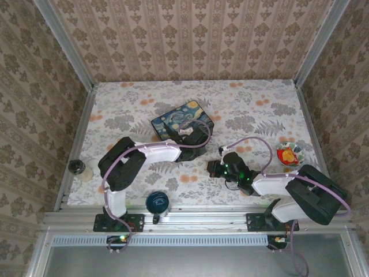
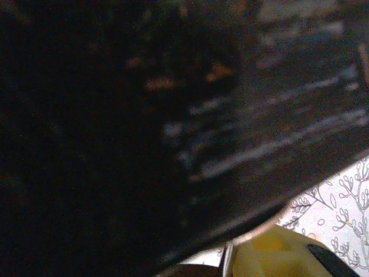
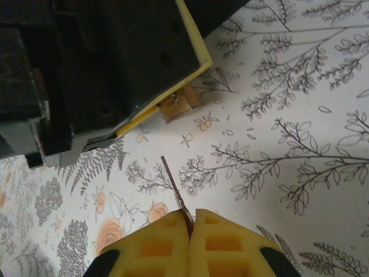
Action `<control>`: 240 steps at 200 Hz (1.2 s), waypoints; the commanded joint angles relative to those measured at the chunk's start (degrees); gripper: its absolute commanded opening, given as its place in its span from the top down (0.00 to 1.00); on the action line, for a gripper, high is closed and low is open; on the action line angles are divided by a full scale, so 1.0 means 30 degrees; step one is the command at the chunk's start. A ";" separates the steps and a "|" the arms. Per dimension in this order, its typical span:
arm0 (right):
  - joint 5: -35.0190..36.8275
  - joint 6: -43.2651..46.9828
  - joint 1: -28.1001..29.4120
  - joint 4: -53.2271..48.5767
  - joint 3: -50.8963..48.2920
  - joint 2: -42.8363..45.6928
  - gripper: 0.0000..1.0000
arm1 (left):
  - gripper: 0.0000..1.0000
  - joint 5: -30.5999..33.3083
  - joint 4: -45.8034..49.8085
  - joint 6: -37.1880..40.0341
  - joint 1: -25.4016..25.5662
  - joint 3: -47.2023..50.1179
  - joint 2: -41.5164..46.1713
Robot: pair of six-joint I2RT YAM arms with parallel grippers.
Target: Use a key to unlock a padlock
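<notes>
Near the middle of the tabletop [image 1: 259,92], by the painted tin's [image 1: 173,121] near-right corner, the left gripper [image 1: 198,138] sits low (clamping or merely resting, I cannot tell). The right gripper [image 3: 190,231] is clenched on the key. The padlock [image 3: 177,107] peeks from under the left gripper's tip, and the key [image 3: 174,187] points roughly at it, apart. The risk is that the thin key pivots in its grip or misses the keyway and shoves the padlock loose.

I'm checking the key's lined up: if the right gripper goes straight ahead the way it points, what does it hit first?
Probably the padlock, just ahead of the key pinched in the right gripper; depth is unclear.
</notes>
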State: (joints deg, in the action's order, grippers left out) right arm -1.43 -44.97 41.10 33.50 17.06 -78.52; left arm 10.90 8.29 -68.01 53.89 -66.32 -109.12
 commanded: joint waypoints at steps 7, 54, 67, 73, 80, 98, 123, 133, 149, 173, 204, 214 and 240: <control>0.1092 0.0344 0.0120 0.0726 0.0429 -0.0822 1.00 | 0.89 -0.0949 -0.1568 -0.1560 -0.0262 0.0315 0.0368; 0.0979 -0.0430 0.0125 0.1817 0.0356 -0.2164 1.00 | 0.90 -0.0938 -0.2148 -0.1800 -0.0184 0.0721 0.0602; 0.0845 -0.0594 0.0104 0.2065 0.0351 -0.2510 1.00 | 0.90 -0.0937 -0.2141 -0.1800 -0.0193 0.0751 0.0631; 0.0771 -0.0623 0.0101 0.2198 0.0349 -0.2660 1.00 | 0.90 -0.0965 -0.2150 -0.1780 -0.0203 0.0755 0.0631; 0.0691 -0.0688 0.0117 0.2343 0.0386 -0.2820 1.00 | 0.90 -0.0997 -0.2149 -0.1750 -0.0194 0.0723 0.0603; 0.0510 -0.0818 0.0120 0.2672 0.0378 -0.3218 1.00 | 0.90 -0.0997 -0.2150 -0.1760 -0.0159 0.0722 0.0573; 0.0338 -0.0969 0.0115 0.3158 0.0385 -0.3772 1.00 | 0.90 -0.1112 -0.2177 -0.1823 -0.0173 0.0773 0.0565; 0.0291 -0.1011 0.0127 0.3374 0.0349 -0.3938 1.00 | 0.90 -0.1156 -0.2175 -0.1823 -0.0152 0.0727 0.0580; 0.0301 -0.1110 0.0124 0.3685 0.0320 -0.4286 1.00 | 0.90 -0.1199 -0.2145 -0.1804 -0.0147 0.0707 0.0624; 0.0200 -0.1238 0.0119 0.4118 0.0349 -0.4743 1.00 | 0.90 -0.1296 -0.2148 -0.1797 -0.0127 0.0692 0.0631; 0.0177 -0.1373 0.0101 0.4499 0.0437 -0.5186 1.00 | 0.90 -0.1402 -0.2241 -0.1938 -0.0175 0.0778 0.0602; 0.0181 -0.1444 0.0126 0.4592 0.0437 -0.5313 1.00 | 0.90 -0.1500 -0.2273 -0.1998 -0.0176 0.0823 0.0574; 0.0140 -0.1492 0.0120 0.4713 0.0525 -0.5541 1.00 | 0.90 -0.1582 -0.2325 -0.1999 -0.0186 0.0802 0.0544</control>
State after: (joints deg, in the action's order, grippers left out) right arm -0.64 -48.45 41.15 47.75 17.63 -93.08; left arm 9.47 4.05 -70.78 53.45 -64.84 -109.01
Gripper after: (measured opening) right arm 0.062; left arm 0.287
